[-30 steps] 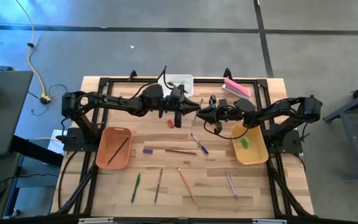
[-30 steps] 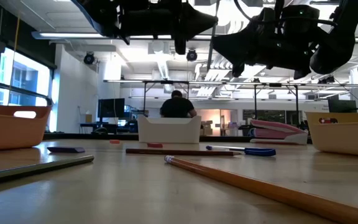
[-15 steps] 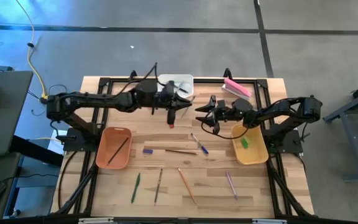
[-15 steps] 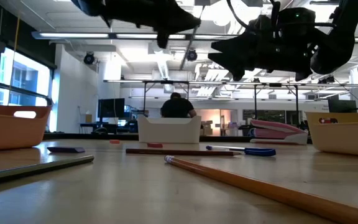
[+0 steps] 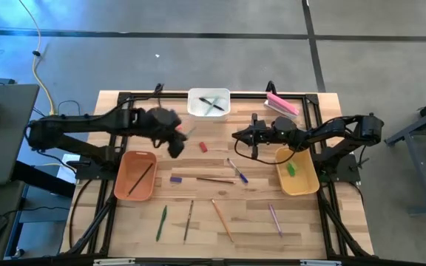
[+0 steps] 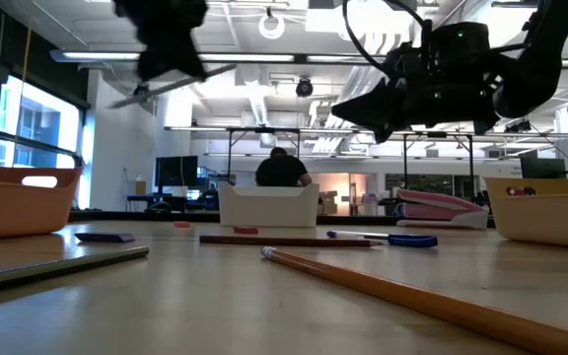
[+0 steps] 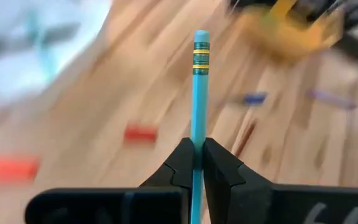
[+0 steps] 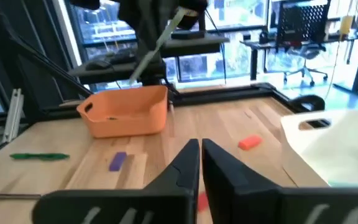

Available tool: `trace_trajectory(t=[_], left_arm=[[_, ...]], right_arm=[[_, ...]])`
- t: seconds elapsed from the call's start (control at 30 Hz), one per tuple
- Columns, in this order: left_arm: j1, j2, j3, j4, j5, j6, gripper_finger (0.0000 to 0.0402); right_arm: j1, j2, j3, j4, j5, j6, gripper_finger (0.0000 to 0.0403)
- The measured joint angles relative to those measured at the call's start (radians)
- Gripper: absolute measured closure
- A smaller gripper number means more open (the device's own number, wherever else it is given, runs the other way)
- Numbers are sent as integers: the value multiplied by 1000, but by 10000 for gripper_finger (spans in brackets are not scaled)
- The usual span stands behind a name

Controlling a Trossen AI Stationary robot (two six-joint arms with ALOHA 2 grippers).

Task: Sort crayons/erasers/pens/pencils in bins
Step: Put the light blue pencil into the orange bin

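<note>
On the counter (image 5: 250,222), the orange-brown bin (image 5: 135,176) sits at nine o'clock, the mustard bin (image 5: 299,179) at three, the white bin (image 5: 208,103) at twelve. The left gripper (image 7: 197,163) hangs near ten o'clock, jaws clenched on a teal pencil (image 7: 199,93). The right gripper (image 5: 237,136) hovers near one o'clock, jaws pressed together, empty. A red eraser (image 5: 203,147) lies between them.

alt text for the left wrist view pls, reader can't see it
The left gripper is shut on a teal pencil, which sticks out forward past the dark fingers, its banded ferrule end farthest from the camera. Beyond it is a blurred wooden table with two red erasers and the mustard yellow bin farther off.
</note>
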Motion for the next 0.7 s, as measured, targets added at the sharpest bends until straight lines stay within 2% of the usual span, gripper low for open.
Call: trace_trajectory(t=[0.2,0.43,0.7], left_arm=[[-106,-22,-4,-340,-81,-177,399],[-236,-52,-111,-394,-68,-356,399],[-399,-191,-268,-397,-121,-660,399]], right_arm=[[-6,0,0,-18,0,-2,388],[-6,0,0,-27,0,-4,399],[-6,0,-1,-41,19,-15,402]])
